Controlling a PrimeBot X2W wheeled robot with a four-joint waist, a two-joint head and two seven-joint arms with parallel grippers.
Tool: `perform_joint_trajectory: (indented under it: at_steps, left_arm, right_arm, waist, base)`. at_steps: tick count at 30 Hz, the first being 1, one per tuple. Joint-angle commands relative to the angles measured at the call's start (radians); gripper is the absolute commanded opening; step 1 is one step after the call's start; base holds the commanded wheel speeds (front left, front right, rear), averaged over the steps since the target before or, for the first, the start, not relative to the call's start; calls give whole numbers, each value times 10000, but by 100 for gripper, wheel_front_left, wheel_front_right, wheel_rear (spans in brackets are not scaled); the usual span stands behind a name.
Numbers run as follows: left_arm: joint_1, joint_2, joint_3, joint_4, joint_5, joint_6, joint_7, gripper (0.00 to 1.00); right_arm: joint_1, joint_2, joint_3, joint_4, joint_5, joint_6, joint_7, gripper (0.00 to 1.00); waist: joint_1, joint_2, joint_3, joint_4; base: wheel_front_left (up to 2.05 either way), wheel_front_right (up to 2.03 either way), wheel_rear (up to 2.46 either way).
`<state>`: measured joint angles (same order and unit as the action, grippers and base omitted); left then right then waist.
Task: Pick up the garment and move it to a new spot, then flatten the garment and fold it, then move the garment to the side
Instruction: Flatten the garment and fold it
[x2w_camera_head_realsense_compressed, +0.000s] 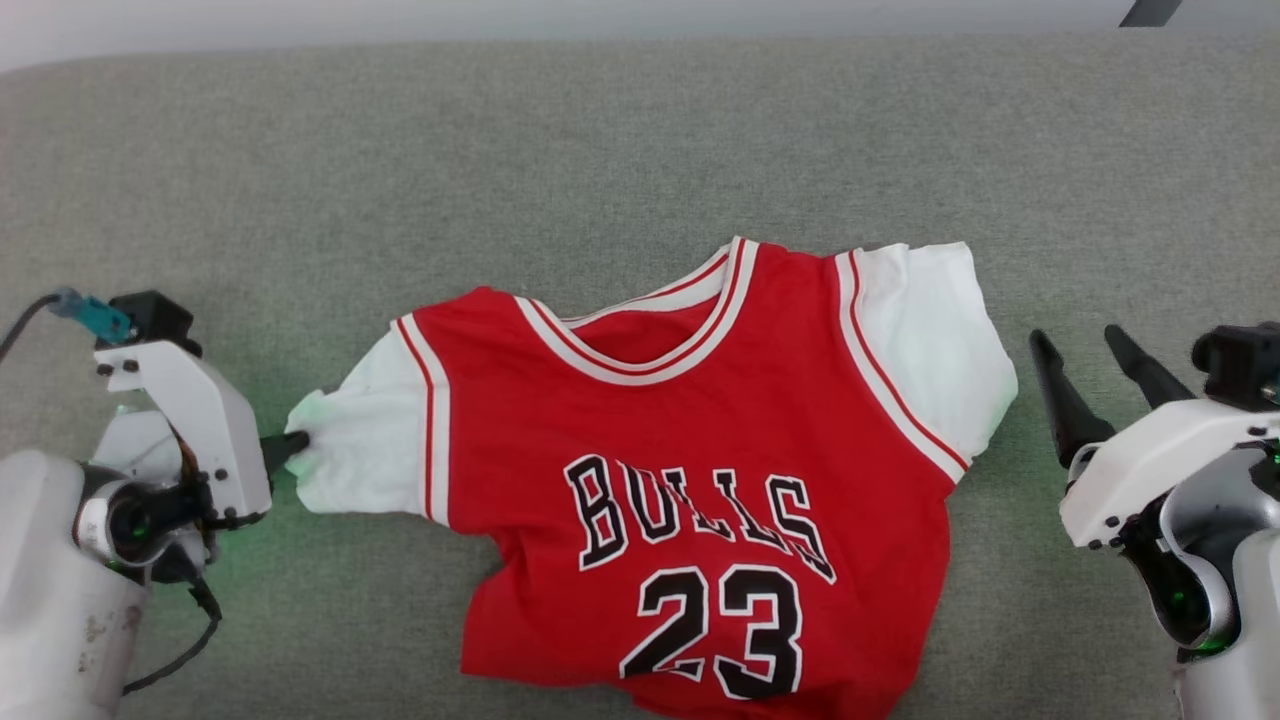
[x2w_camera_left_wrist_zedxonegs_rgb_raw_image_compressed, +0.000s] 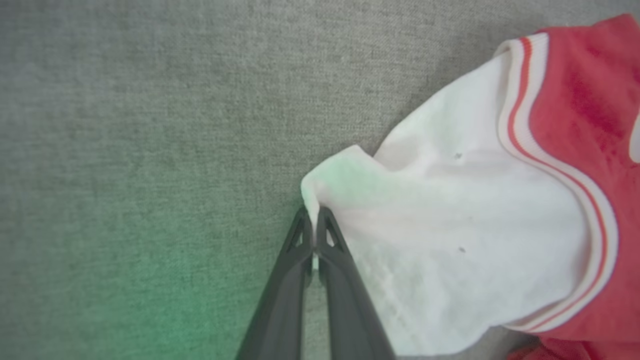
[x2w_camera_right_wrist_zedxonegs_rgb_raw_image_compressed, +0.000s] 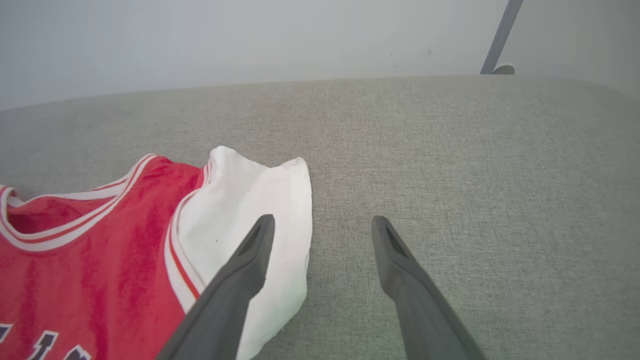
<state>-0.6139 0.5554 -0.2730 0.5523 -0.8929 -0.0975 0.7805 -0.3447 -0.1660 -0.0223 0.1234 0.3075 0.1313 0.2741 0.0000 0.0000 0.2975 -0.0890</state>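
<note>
Across the grey cloth surface (x2w_camera_head_realsense_compressed: 640, 130) the garment (x2w_camera_head_realsense_compressed: 700, 430) lies spread between my grippers, sleeve to sleeve — my left gripper (x2w_camera_left_wrist_zedxonegs_rgb_raw_image_compressed: 315, 216) pinched shut on the tip of one white sleeve (x2w_camera_left_wrist_zedxonegs_rgb_raw_image_compressed: 450, 240), my right gripper (x2w_camera_right_wrist_zedxonegs_rgb_raw_image_compressed: 324, 220) parted and empty just beside the other sleeve (x2w_camera_right_wrist_zedxonegs_rgb_raw_image_compressed: 250, 200).

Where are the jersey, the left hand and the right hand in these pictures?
jersey (x2w_camera_head_realsense_compressed: 700, 430): head view, on the red chest above the lettering.
left hand (x2w_camera_left_wrist_zedxonegs_rgb_raw_image_compressed: 314, 220): left wrist view, between the fingertips pinching the jersey's edge.
right hand (x2w_camera_right_wrist_zedxonegs_rgb_raw_image_compressed: 324, 222): right wrist view, midway between its spread fingertips.
</note>
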Motion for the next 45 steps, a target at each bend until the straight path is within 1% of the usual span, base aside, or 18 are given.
perform_joint_trajectory:
  at_steps: [1, 6, 15, 16, 18, 20, 23, 28, 32, 37, 41, 45]
  left_arm:
    - [212, -259, -196, 139, 23, -37, 56, 0]
    - [-56, -269, -267, 144, 25, -105, -46, 0]
    - [-491, -511, -508, 166, 87, -206, -305, 0]
    - [-525, -527, -537, 179, 104, -220, -312, 0]
    - [-611, -556, -576, 232, 92, -234, -382, 0]
    - [-688, -564, -633, 274, 128, -239, -434, 0]
    - [-886, -497, -738, 343, 223, -242, -476, 0]
    - [-1544, -321, -773, 308, 339, -283, -602, 0]
    - [-2235, -235, -845, 214, 507, -296, -576, 0]
    - [-3238, -156, -947, 69, 751, -308, -659, 0]
    - [-4201, -121, -1012, 49, 1031, -324, -1008, 0]
    - [-5180, -188, -1030, 225, 1183, -334, -1279, 0]
  right_arm:
    - [-148, -81, 77, 66, 70, -11, 123, 100]
    - [-682, -264, 291, 640, 174, -11, 1035, 100]
    - [-1782, -381, 447, 2505, 66, -11, 3098, 100]
    - [-1859, -364, 465, 2705, 126, -11, 3325, 85]
    - [-1971, -408, 690, 3079, 205, -11, 3844, 0]
    - [-2127, -543, 870, 3339, 324, -11, 4177, 0]
    - [-2593, -642, 800, 3478, 464, -11, 4161, 0]
    - [-3495, -944, 610, 3356, 576, -13, 3680, 0]
    - [-4159, -1007, 635, 3214, 804, -13, 3493, 0]
    - [-4964, -1135, 978, 3043, 1075, -11, 3130, 0]
    - [-5665, -1114, 1187, 3000, 1298, -11, 2601, 0]
    - [-6333, -923, 1356, 3092, 1663, -11, 2076, 0]
  waist:
    - [0, 0, 28, 23]
    - [0, 0, 151, 173]
    - [0, 0, 379, 581]
    - [0, 0, 398, 617]
    - [0, 0, 421, 670]
    - [0, 0, 435, 716]
    - [0, 0, 366, 776]
    - [0, 0, -69, 834]
    - [0, 0, -550, 845]
    - [0, 0, -1139, 816]
    - [0, 0, -1603, 819]
    - [0, 0, -2055, 823]
  base:
    - [0, 0, 0]
    - [0, 0, 0]
    - [0, 0, 0]
    - [0, 0, 0]
    - [0, 0, 0]
    - [0, 0, 0]
    - [0, 0, 0]
    - [0, 0, 0]
    - [0, 0, 0]
    - [0, 0, 0]
    - [0, 0, 0]
    - [0, 0, 0]
